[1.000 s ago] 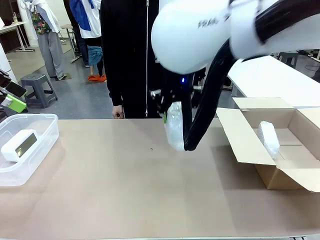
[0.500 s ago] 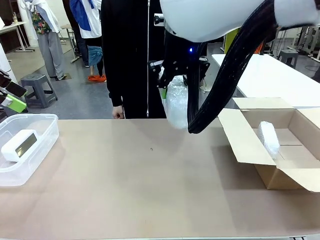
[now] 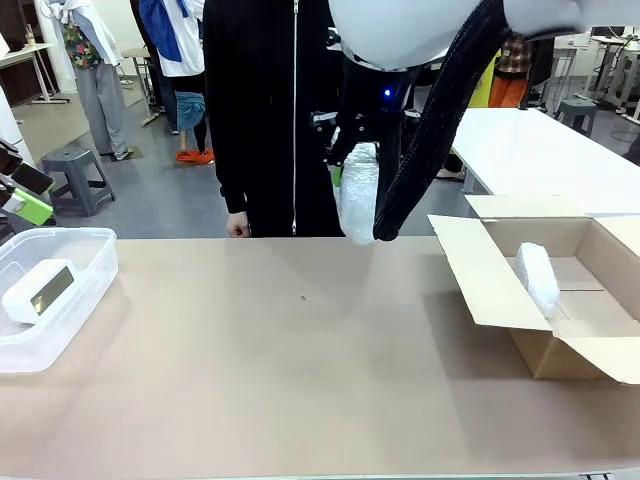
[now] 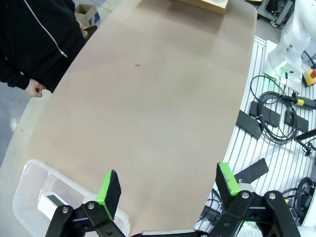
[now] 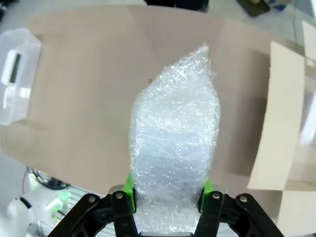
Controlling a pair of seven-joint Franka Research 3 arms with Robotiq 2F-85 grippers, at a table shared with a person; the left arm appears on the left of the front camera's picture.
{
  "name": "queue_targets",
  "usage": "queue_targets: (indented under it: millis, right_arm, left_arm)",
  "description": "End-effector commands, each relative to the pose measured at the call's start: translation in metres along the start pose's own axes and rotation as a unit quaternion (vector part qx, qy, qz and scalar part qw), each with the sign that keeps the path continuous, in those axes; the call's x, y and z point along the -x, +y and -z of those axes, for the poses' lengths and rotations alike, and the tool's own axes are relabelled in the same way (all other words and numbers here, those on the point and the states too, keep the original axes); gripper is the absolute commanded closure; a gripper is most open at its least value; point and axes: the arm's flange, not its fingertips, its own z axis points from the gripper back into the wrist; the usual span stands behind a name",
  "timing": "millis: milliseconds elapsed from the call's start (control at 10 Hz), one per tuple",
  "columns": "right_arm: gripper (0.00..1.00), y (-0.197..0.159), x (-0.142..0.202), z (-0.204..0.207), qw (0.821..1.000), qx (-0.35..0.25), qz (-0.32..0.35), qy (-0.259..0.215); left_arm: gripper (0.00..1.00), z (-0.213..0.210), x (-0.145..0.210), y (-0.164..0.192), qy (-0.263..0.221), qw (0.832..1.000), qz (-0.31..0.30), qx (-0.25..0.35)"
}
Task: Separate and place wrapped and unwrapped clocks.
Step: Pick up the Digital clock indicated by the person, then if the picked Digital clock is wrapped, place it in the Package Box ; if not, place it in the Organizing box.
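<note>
My right gripper point(image 3: 352, 160) is shut on a wrapped clock point(image 3: 358, 200), an oblong bubble-wrap bundle hanging high above the table's far middle. From the right wrist, the bundle point(image 5: 174, 138) sits between the green pads point(image 5: 129, 185) of the right gripper point(image 5: 168, 186). A second wrapped clock point(image 3: 537, 278) lies in the open cardboard box point(image 3: 500, 300) at the right. The unwrapped clock point(image 3: 38, 290), white with a greenish screen, rests in the clear plastic tub point(image 3: 95, 262) at the left. My left gripper point(image 4: 168, 183) is open with nothing in it, high over the tub point(image 4: 29, 180).
A person in a black jacket stands at the far edge, one hand point(image 3: 236, 226) hanging near the table. The tub point(image 5: 19, 103) and a box flap point(image 5: 281, 113) lie far below the held bundle. Cables and mounts point(image 4: 276, 118) lie beyond the table's near edge.
The right arm has lifted the wrapped clock from well above the table to higher still, drifting slightly right. The left gripper has stayed open.
</note>
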Motion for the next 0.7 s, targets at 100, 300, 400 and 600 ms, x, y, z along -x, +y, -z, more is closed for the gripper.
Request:
queue_targets:
  millis: [100, 300, 400, 600]
  right_arm:
    - [0.47, 0.0101, 0.0200, -0.0197, 0.999, -0.009, -0.038, -0.014]
    - [0.47, 0.0101, 0.0200, -0.0197, 0.999, -0.009, -0.038, -0.014]
    - [0.47, 0.0101, 0.0200, -0.0197, 0.999, -0.009, -0.038, -0.014]
    - [0.47, 0.0101, 0.0200, -0.0197, 0.999, -0.009, -0.038, -0.014]
  left_arm:
    - [0.00, 0.0005, -0.0004, -0.0009, -0.005, 1.000, -0.002, 0.006]
    - [0.00, 0.0005, -0.0004, -0.0009, -0.005, 1.000, -0.002, 0.006]
    - [0.00, 0.0005, -0.0004, -0.0009, -0.005, 1.000, -0.002, 0.006]
    - [0.00, 0.0005, -0.0004, -0.0009, -0.005, 1.000, -0.002, 0.006]
